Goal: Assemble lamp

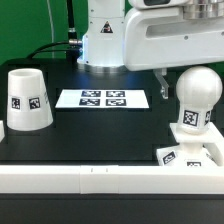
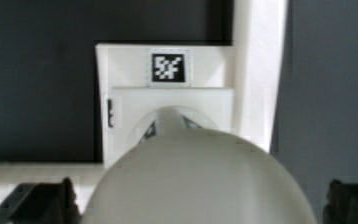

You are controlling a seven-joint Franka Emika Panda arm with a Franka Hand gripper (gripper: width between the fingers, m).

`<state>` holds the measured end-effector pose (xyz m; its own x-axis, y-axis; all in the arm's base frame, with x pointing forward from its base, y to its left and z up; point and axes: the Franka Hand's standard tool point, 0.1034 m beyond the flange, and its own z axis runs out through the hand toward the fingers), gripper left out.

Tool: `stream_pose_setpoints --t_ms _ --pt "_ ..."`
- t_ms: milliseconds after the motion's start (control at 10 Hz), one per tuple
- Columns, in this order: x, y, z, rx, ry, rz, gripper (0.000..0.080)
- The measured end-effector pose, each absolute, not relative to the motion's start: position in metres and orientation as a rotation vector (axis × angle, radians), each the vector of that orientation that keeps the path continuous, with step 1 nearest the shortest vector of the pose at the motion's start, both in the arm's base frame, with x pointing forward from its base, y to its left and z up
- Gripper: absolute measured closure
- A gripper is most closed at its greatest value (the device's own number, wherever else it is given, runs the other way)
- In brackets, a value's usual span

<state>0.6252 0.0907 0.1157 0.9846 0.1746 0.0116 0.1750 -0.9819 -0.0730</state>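
The bulb stem (image 1: 196,100) stands upright on the flat square base (image 1: 190,156) at the exterior view's right, its round head on top and a tag on its stem. My gripper (image 1: 190,72) hangs over the round head, with one dark finger (image 1: 162,80) on each side of it. In the wrist view the bulb (image 2: 197,160) fills the space between my fingers (image 2: 44,202), with a narrow gap showing on each side. My gripper (image 2: 197,206) is open. The base's tag (image 2: 169,67) shows beyond the bulb. The tapered shade (image 1: 28,98) stands at the exterior view's left.
The marker board (image 1: 103,98) lies flat on the black table between the shade and the bulb. A white rail (image 1: 100,180) runs along the table's front edge. The robot's white base (image 1: 105,40) stands at the back.
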Motion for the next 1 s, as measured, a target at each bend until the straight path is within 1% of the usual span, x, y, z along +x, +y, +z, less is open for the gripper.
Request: stream_pose_setpoints --t_ms 400,1000 --pt "0.6279 0.0871 0.1171 -2.977 -0.844 -0.027 0.0101" --pt "0.6279 0.0824 0.1159 -2.793 -1.361 -0.031 0.0101"
